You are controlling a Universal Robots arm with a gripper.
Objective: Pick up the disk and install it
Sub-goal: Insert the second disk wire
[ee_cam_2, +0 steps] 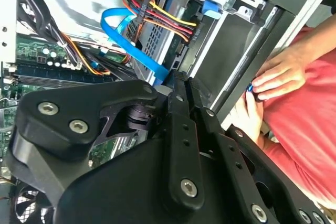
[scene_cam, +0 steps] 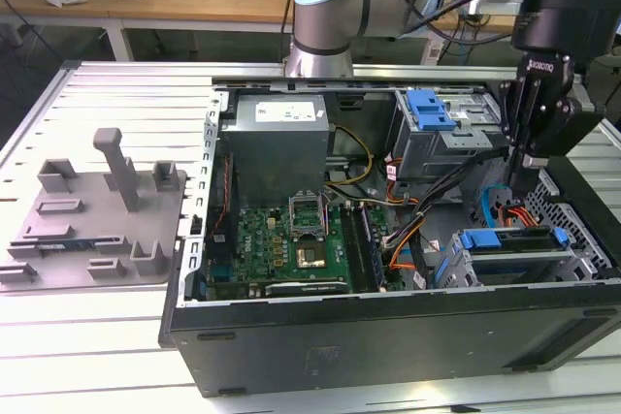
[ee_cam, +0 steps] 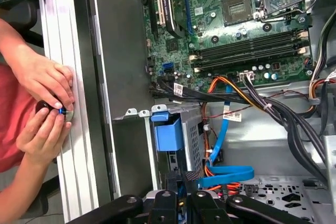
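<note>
Gripper (scene_cam: 529, 157) hangs inside the open PC case (scene_cam: 388, 336), jaws pinched on something thin. At about 6 o'clock from it, the disk (scene_cam: 514, 244) sits seated in its bay, so the install looks done.

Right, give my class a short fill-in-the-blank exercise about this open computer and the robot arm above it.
1. The gripper hangs over the computer case on the exterior view's ___ side.
2. The grey plate lies on the table to the case's ___ in that view.
3. In the first wrist view, the flat cable is coloured ___.
Missing words: right; left; blue.
</note>
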